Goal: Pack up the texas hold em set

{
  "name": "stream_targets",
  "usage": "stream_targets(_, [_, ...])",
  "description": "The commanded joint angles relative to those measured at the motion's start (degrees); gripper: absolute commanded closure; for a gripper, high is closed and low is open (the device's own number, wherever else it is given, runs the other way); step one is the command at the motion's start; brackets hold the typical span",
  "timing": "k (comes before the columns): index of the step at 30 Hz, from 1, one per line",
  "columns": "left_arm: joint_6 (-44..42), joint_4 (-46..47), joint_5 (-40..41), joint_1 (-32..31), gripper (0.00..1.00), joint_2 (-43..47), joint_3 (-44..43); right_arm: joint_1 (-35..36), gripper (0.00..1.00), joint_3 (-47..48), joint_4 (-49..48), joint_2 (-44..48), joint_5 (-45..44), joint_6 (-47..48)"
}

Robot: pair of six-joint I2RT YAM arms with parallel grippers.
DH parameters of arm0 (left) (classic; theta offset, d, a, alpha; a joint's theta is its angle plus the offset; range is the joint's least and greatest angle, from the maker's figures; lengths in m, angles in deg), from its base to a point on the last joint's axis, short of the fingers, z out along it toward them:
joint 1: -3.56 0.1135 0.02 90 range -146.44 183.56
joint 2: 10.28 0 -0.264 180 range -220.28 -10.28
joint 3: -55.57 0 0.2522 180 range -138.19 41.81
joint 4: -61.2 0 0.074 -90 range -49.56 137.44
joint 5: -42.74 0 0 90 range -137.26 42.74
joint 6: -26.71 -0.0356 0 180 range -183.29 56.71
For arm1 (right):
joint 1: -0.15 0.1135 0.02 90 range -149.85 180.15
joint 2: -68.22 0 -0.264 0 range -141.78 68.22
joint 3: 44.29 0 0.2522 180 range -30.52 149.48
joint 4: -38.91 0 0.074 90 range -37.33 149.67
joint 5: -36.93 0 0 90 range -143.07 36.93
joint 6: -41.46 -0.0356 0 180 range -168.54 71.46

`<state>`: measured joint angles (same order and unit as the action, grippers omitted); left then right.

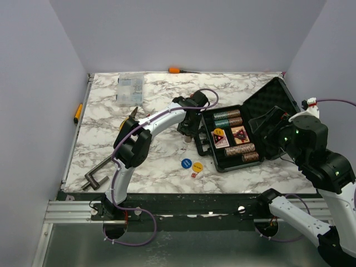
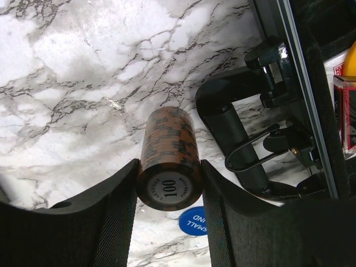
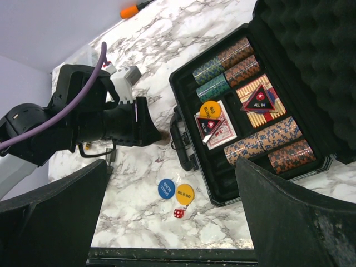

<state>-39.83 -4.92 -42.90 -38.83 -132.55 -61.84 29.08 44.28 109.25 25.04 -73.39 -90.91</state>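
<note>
The black case [image 1: 214, 160] of the texas hold em set lies open at the right, its foam holding brown and teal chip stacks [image 3: 228, 67] and two card decks [image 3: 257, 103]. Just left of the case handle [image 2: 233, 133], my left gripper [image 2: 169, 189] is closing on a brown chip stack [image 2: 169, 150], both fingers at its sides low over the marble. A blue disc [image 1: 186, 163], a yellow disc [image 1: 197, 166] and a red die [image 1: 193, 174] lie in front of the case. My right gripper [image 1: 267, 130] hovers open over the case's right side.
A clear plastic parts box [image 1: 129, 88] and an orange-handled tool [image 1: 177, 70] sit at the back. Yellow-handled pliers [image 1: 133, 114] lie behind the left arm, a yellow-handled tool [image 1: 78, 113] at the left edge, and a grey metal piece [image 1: 97, 175] at the front left.
</note>
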Motion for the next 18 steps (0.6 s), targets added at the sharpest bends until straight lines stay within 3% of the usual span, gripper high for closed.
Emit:
stream_targets(1, [0.9, 0.1, -0.4, 0.2, 0.50, 0.3, 1.1, 0.3, 0.00, 0.8, 0.0, -0.3, -1.3, 0.6])
stream_targets(4, [0.7, 0.2, -0.3, 0.2, 0.49, 0.4, 1.9, 0.3, 0.00, 0.5, 0.0, 0.1, -1.4, 0.2])
stream_targets(7, [0.4, 0.2, -0.7, 0.2, 0.58, 0.6, 2.0, 0.3, 0.00, 0.4, 0.2, 0.5, -1.5, -0.2])
stream_targets(9, [0.4, 0.1, -0.8, 0.2, 0.68, 0.6, 1.7, 0.3, 0.00, 0.4, 0.4, 0.6, -1.5, -0.4])
stream_targets(13, [1.2, 0.2, -1.2, 0.2, 0.98, 1.3, 1.8, 0.3, 0.00, 1.2, 0.6, 0.5, -1.3, -0.6])
stream_targets(18, [1.8, 0.2, -1.2, 0.2, 1.00, 4.0, 3.0, 0.3, 0.00, 2.9, 0.7, -0.2, -0.6, -1.0])
